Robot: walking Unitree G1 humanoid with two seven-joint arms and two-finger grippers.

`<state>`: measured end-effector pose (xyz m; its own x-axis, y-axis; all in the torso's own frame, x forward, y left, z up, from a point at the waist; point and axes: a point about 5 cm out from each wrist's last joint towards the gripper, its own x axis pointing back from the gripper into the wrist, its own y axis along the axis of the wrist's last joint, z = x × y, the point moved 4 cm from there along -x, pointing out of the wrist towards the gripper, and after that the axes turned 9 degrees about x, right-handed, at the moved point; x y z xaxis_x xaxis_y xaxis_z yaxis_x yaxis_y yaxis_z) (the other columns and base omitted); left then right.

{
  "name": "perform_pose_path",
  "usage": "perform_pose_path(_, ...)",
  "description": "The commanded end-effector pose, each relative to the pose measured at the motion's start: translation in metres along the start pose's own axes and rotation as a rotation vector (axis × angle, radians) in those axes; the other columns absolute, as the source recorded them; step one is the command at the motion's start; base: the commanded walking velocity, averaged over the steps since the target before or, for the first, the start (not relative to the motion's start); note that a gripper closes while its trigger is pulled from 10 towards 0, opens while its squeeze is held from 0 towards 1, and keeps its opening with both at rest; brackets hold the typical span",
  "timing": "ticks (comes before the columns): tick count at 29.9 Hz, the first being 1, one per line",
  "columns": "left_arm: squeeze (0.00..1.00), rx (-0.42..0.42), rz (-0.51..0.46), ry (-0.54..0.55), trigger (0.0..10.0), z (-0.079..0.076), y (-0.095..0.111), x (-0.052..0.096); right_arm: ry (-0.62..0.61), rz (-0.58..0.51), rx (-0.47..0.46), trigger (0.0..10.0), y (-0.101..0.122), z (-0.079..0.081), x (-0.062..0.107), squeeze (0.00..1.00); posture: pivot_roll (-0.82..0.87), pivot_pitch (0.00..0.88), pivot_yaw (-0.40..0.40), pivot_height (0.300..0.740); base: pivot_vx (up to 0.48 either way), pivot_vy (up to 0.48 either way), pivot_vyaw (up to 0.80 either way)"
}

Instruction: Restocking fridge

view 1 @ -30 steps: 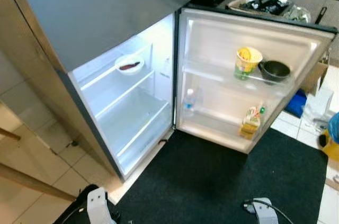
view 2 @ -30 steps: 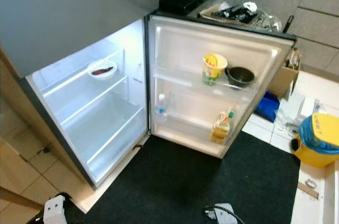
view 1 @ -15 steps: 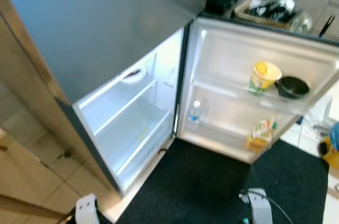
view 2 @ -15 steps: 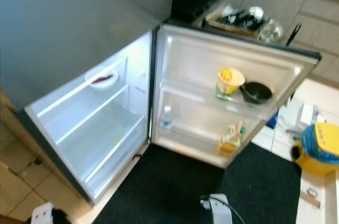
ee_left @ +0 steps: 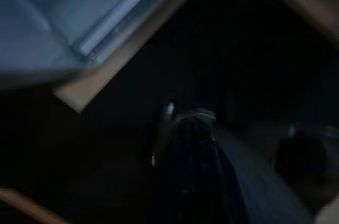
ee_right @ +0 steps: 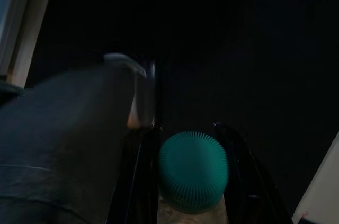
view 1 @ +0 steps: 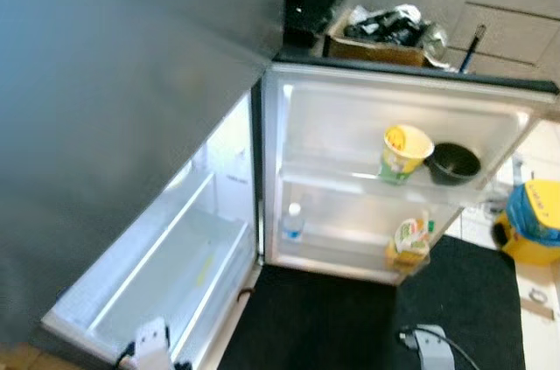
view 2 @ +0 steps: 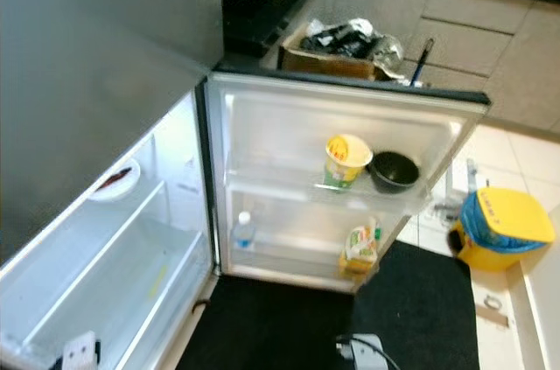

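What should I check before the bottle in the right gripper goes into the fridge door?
1. Grip: right gripper holds the green-capped bottle between its fingers: ok.
2. Fridge door open: ok.
3. Upper door shelf: yellow cup and black bowl take its right part, space to their left: ok.
4. Lower door shelf: water bottle and carton at the ends, gap between them: ok.
5. Left gripper: too dark: cannot tell.
6. Bottle height against shelf clearance: cannot tell.
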<state>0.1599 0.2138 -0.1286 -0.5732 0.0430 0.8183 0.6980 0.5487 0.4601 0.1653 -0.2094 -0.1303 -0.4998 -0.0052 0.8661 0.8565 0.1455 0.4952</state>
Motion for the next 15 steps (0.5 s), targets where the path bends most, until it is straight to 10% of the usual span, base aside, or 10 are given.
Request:
perform_pose_path(1,0.0,-0.037,-0.035,0.008,10.0,0.003,0.014,0.0,-0.014,-0.016,0.007,10.0,0.004,-0.005,0.0,0.0,-0.06,0.063,0.006,0.74,0.0,0.0,0.0)
perform_pose_path(15,0.0,-0.035,-0.017,-0.004,10.0,0.004,0.008,0.001,0.011,-0.243,0.099,10.0,0.068,-0.011,0.0,0.0,-0.06,0.069,0.01,0.74,0.0,-0.158,0.0)
